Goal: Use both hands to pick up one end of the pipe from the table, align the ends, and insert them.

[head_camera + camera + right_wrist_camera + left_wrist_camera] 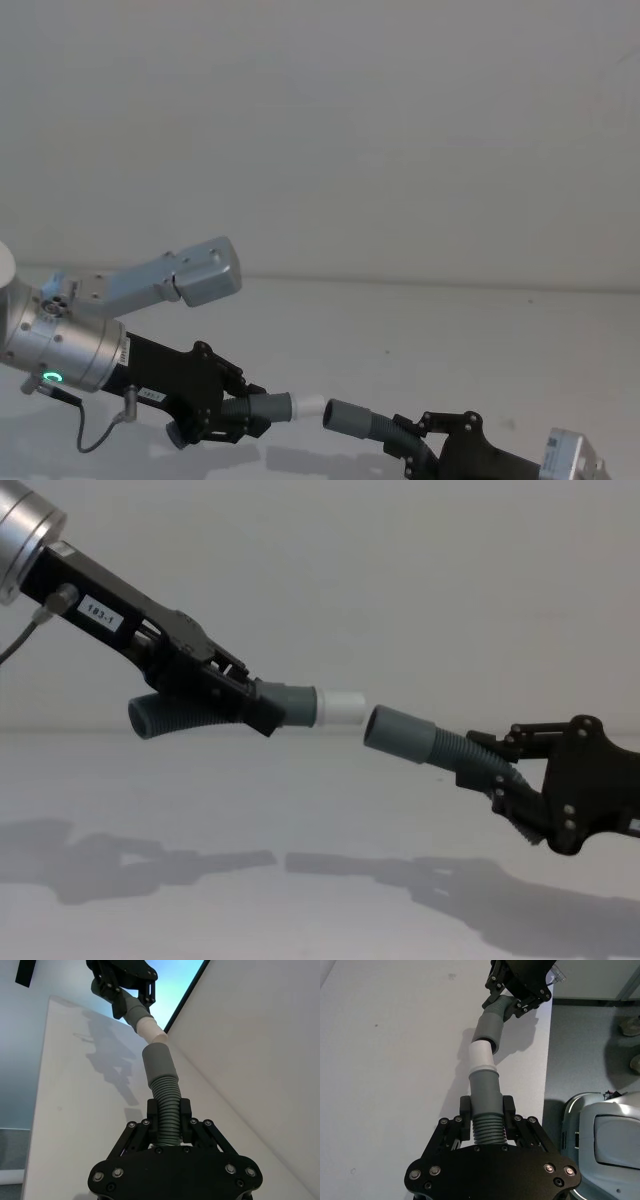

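Note:
Both pipe pieces are held in the air above the white table [300, 810]. My left gripper [245, 702] is shut on one corrugated grey piece [165, 716], whose white tip [343, 707] points right. My right gripper [500, 775] is shut on the other piece [462, 752], whose grey socket cuff [400, 733] faces that tip. A small gap separates the two ends, and the socket sits slightly lower. In the left wrist view the tip [481, 1057] nearly meets the socket [487, 1030]. From the right wrist, the socket [159, 1062] points up at the tip [150, 1029].
A plain pale wall [320, 120] rises behind the table. The arms' shadows [130, 865] fall on the tabletop below. In the left wrist view the table's edge [547, 1060] drops to grey floor [590, 1050], with the robot's base [605, 1140] beside it.

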### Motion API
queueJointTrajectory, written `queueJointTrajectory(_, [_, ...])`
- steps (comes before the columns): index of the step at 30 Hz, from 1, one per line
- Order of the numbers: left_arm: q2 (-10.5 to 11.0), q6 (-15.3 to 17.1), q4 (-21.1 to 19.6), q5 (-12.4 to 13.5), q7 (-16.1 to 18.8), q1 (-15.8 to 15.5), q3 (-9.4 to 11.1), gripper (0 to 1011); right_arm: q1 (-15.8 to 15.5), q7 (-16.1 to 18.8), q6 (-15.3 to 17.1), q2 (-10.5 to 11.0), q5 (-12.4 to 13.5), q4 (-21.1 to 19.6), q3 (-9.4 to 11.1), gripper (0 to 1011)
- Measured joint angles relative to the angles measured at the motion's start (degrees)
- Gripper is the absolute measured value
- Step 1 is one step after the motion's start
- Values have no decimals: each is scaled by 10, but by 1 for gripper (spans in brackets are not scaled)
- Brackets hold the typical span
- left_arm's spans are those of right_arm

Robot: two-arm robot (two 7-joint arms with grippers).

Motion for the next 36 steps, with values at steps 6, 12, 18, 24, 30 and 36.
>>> queueJointTrajectory(6, [-2,-1,1,-1,0,-1,2,336,1,-2,4,-1,0,1,1,229])
queueJointTrajectory(12, [-4,-1,3,-1,0,-2,3,336,2,-2,5,-1,0,2,2,229])
queueJointTrajectory(18, [-7,0,6,-1,0,-4,5,336,2,2,5,-1,5,4,3,229])
queueJointTrajectory(24, [-10,0,11,0,0,-5,6,336,3,7,5,-2,11,5,3,229])
queueJointTrajectory(30, [-14,-1,17,1,-2,-8,8,336,3,12,5,-2,18,6,4,229])
queueJointTrajectory(36, [-18,-6,25,2,-6,-10,10,336,3,16,5,-2,23,7,4,229])
